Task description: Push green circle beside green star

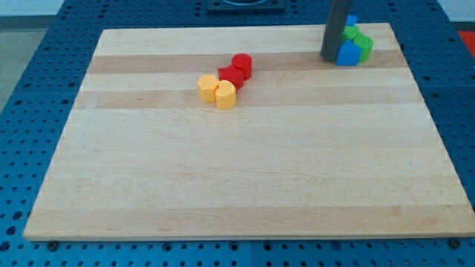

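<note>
My tip (331,58) rests on the board near the view's top right, touching the left side of a blue block (347,54). Two green blocks sit in the same tight cluster. One green block (364,45) is just right of the blue block. The other green block (349,33) is behind it, partly hidden by the rod. I cannot tell which is the circle and which the star. A second blue block (352,20) peeks out at the cluster's top.
A red circle (241,64) and a red star-like block (230,77) sit left of centre near the top. Two yellow blocks (208,87) (225,95) touch them at lower left. The board's right edge (415,81) is close to the cluster.
</note>
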